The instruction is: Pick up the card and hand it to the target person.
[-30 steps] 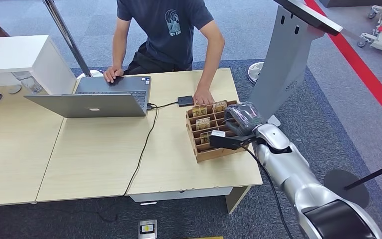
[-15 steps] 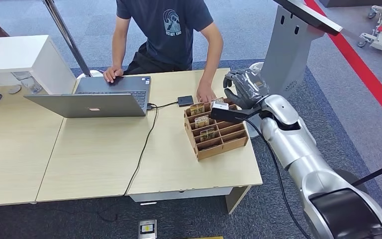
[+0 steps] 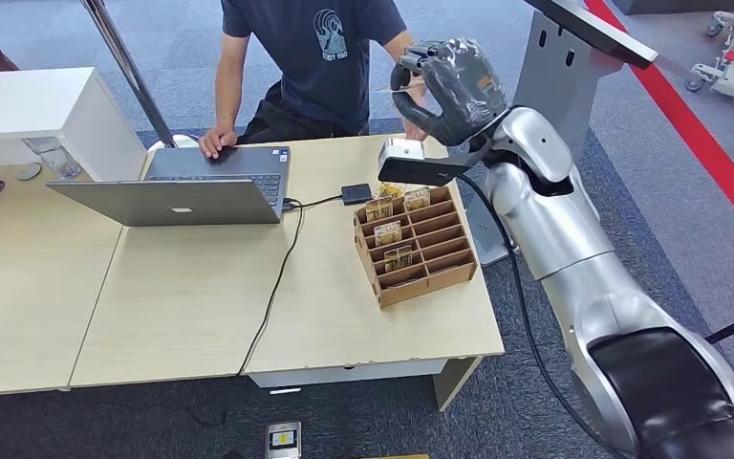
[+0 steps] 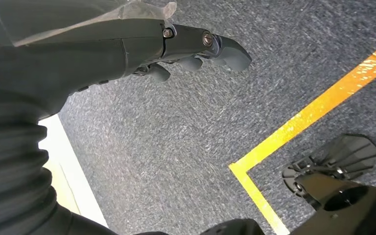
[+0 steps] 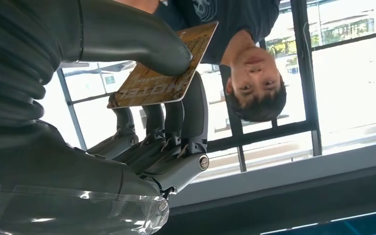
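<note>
Head view: right hand is pinching the card above the wooden table, grey carpet lying beyond its fingers.

Layout: a compartmented card rack stands on the table near its right edge, with a laptop to its left and a small box between them at the far side. A person sits behind the table; the right hand, raised above the rack before the person, holds a card.
</note>
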